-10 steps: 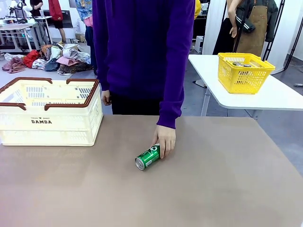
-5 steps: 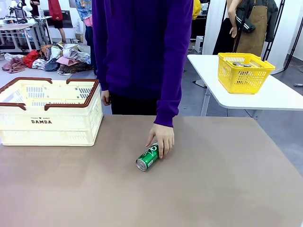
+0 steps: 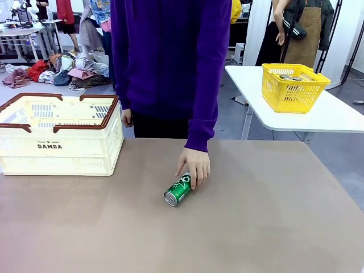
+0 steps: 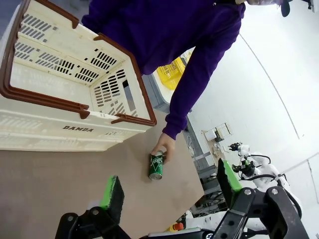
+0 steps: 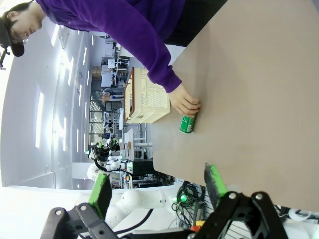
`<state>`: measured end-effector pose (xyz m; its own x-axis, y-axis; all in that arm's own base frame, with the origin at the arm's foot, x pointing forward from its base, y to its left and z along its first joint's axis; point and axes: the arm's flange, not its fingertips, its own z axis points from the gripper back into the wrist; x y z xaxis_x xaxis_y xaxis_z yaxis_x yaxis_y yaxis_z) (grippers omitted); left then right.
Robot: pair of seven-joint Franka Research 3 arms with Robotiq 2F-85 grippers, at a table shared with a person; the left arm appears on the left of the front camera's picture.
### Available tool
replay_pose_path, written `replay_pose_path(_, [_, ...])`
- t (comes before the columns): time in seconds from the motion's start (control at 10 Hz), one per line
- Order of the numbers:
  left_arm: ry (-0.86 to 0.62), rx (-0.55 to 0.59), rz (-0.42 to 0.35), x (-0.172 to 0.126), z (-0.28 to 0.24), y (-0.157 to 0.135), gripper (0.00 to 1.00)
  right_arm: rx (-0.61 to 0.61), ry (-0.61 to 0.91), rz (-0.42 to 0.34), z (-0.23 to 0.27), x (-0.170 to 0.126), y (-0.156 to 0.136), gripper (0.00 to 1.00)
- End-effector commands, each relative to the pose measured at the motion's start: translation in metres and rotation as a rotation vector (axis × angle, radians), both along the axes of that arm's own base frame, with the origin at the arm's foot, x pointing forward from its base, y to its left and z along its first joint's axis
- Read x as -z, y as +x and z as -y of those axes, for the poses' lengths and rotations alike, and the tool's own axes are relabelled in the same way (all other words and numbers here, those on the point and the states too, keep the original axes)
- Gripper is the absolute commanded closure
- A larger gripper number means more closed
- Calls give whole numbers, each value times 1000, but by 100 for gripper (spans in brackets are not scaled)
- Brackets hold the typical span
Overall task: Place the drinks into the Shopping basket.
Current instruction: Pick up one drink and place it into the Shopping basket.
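A green drink can (image 3: 178, 190) with white lettering lies on its side near the middle of the brown table, silver end toward me. A person's hand (image 3: 195, 165) in a purple sleeve rests on its far end. The can (image 4: 156, 166) shows past my left gripper (image 4: 167, 186), which hangs open high above the table. The can (image 5: 187, 124) lies well beyond my right gripper (image 5: 157, 186), also open and holding nothing. The cream Shopping basket (image 3: 60, 147) with brown rim and DAMDA print stands at the table's far left and looks unfilled (image 4: 60, 127).
A second white table (image 3: 318, 116) at the back right carries a small yellow mesh basket (image 3: 293, 86). The person stands at the far edge, in the middle. Piles of clothes and other people are far behind.
The person's hand has rolled the green can slightly, turning it a little toward me. Both grippers stay still.
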<state>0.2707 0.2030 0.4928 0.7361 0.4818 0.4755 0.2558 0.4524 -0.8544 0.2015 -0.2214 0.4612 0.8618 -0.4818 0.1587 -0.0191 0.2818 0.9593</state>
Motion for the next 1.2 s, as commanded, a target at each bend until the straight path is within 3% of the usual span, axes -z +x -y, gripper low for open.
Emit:
replay_pose_path(0.0, [-11, 30, -33, 0, 3, 7, 0, -2, 4, 35, 2, -3, 2, 0])
replay_pose_path(0.2, [120, 159, -72, -16, 61, 36, 0, -2, 4, 35, 2, -3, 2, 0])
replay_pose_path(0.4, [313, 334, -88, -34, 152, 67, 0, -2, 4, 35, 2, -3, 2, 0])
replay_pose_path(0.6, [503, 451, -93, -25, 244, 85, 0, -2, 4, 35, 2, -3, 2, 0])
replay_pose_path(0.7, [523, 466, -91, -25, 255, 89, 0, -2, 4, 35, 2, -3, 2, 0])
replay_pose_path(0.8, [475, 435, -93, -33, 237, 93, 0, -2, 4, 35, 2, -3, 2, 0])
replay_pose_path(0.9, [414, 325, -105, -41, 186, 96, 0, -2, 4, 35, 2, -3, 2, 0])
replay_pose_path(1.1, [289, 101, -131, -44, 57, 63, 0, -2, 4, 35, 2, -3, 2, 0])
